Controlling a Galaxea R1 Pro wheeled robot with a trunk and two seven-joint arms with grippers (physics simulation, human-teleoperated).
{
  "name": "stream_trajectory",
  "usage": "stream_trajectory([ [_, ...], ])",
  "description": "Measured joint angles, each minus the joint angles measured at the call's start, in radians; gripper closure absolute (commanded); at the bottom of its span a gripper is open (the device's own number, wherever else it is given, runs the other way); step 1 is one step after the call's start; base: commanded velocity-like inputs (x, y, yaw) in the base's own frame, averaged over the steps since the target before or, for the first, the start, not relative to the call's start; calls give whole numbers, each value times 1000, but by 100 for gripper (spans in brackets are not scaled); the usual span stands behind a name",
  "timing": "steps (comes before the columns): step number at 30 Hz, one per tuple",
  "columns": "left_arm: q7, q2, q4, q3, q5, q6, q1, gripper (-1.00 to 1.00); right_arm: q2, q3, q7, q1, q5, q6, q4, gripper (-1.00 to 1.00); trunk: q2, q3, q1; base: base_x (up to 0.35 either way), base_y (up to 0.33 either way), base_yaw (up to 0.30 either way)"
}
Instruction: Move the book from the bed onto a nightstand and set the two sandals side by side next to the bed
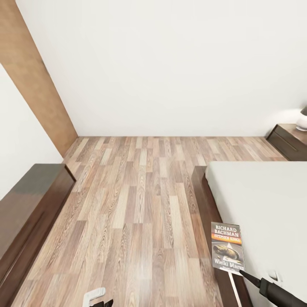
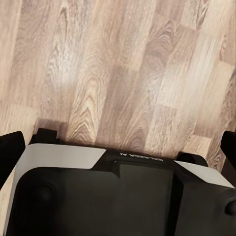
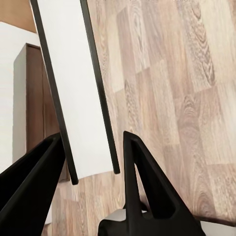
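The thin paperback book (image 1: pixel 227 248) with a dark grey cover, white "RICHARD BACHMAN" lettering and an orange band is held up in the air by the right gripper (image 1: pixel 241 271), whose black fingertip meets the book's lower corner in the head view. There the book hangs above the dark brown wooden frame of the large bed (image 1: pixel 264 213), at the near edge of its plain white mattress, cover facing the camera. In the right wrist view, the same book (image 3: pixel 78 93) appears edge-on as a white block of pages between dark covers, its end sitting between the two black fingers (image 3: pixel 142 182) of the right gripper (image 3: pixel 93 162), which are clamped on it, with the wood-plank floor (image 3: pixel 172 98) far below. The low dark brown glossy nightstand (image 1: pixel 290 140) stands against the white wall (image 1: pixel 170 64) beyond the head of the bed, well apart from the book, with the white base of a lamp (image 1: pixel 302 121) on top. A long dark brown cabinet (image 1: pixel 25 209) lines the left side of the room, and a light wooden door (image 1: pixel 34 81) sits beyond it. In the left wrist view, the left gripper (image 2: pixel 118 142) points at bare floor, its black fingertips (image 2: pixel 10 152) spread to the picture's edges with nothing between them.
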Motion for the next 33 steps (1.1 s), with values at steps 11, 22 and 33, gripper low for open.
stream_trajectory([
  [11, 0, 0, 0, 0, 0, 0, 0, -100, -1, 0, 8, 0, -1, 5, 0, 100, 0, 18, 0, 0, 0, 0],
  [22, 0, 0, 0, 0, 0, 0, 0, -100, -2, 0, 4, 0, 0, 6, 0, 100, 0, 36, 0, 0, 0, 0],
  [33, -1, -28, -3, 1, 7, -3, 0, -100, -1, 0, -2, 0, 0, 2, 0, 100, 0, 53, 0, 0, 0, 0],
])
